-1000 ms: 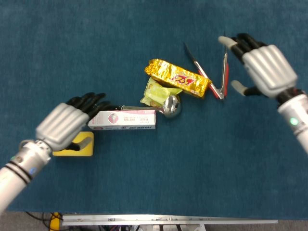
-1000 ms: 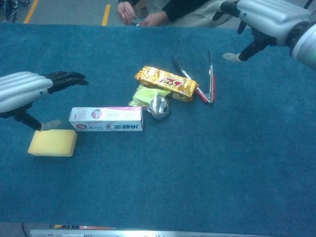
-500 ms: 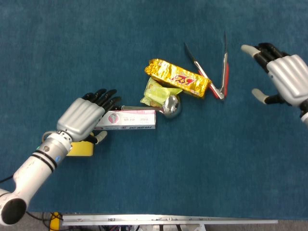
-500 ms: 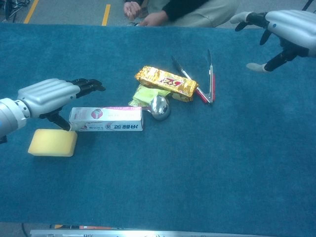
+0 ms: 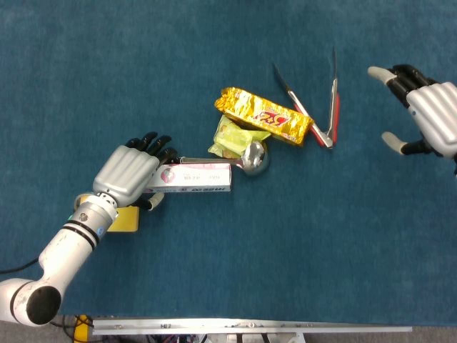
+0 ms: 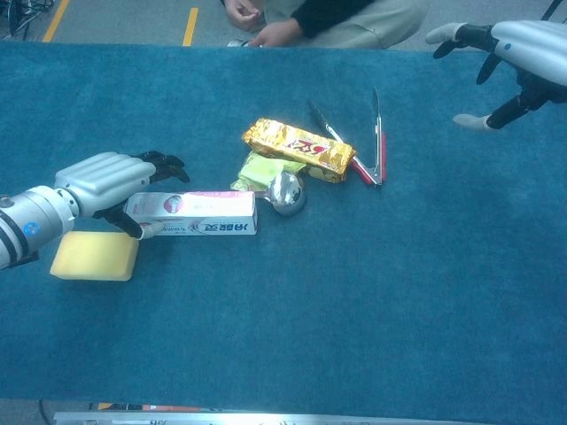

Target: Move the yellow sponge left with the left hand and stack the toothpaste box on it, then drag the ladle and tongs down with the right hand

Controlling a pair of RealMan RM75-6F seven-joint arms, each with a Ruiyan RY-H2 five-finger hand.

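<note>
While the left robot hand (image 6: 111,181) curls around the left end of the toothpaste box (image 6: 199,213), which lies long-ways left to right just beside the yellow sponge (image 6: 94,256), the right robot hand (image 6: 514,53) hangs wide apart, holding nothing.

Looks like a robot teleoperation lab or test bay: wide table under dark teal carpet-like cloth (image 6: 372,292), grey floor with yellow painted lines (image 6: 190,25) behind, seated person in dark sleeves (image 6: 306,19) at the far edge.
</note>
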